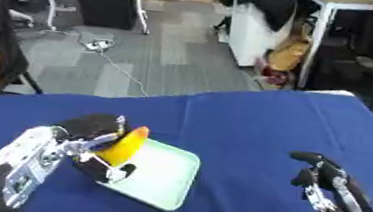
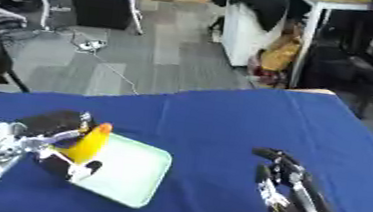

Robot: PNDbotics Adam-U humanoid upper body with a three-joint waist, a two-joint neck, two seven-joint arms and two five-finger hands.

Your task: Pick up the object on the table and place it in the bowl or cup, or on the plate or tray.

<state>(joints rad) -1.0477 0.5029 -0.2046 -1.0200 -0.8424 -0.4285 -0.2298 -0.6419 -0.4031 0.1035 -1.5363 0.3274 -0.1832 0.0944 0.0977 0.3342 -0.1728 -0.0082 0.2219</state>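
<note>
- The elongated yellow-orange object, possibly a banana point(image 1: 124, 146), was held in the left hand point(image 1: 89, 140), whose black fingers and thumb were curled round it; the object was tilted, its upper tip pointing up and away from the robot.
- The object was positioned over the left edge of the shallow, pale green rectangular tray point(image 1: 169, 174), which lay on the blue cloth-covered table point(image 1: 258, 121). Whether its lower end touched the tray could not be told.
- The right hand point(image 2: 283, 182) was shown near the lower right, well apart from the tray, with its fingers relaxed and nothing held.
- Risk 1: because the object was held at the tray's rim rather than over its middle, a release here was judged likely to let it tip outward onto the cloth.
- Risk 2: the lower fingers point(image 1: 104, 169) appeared close to the tray's near-left edge; a further lowering was judged capable of pressing that edge and shifting or tilting the light tray.
- Risk 3: a rounded object set down at a tilt was judged liable to roll toward the low rim.
</note>
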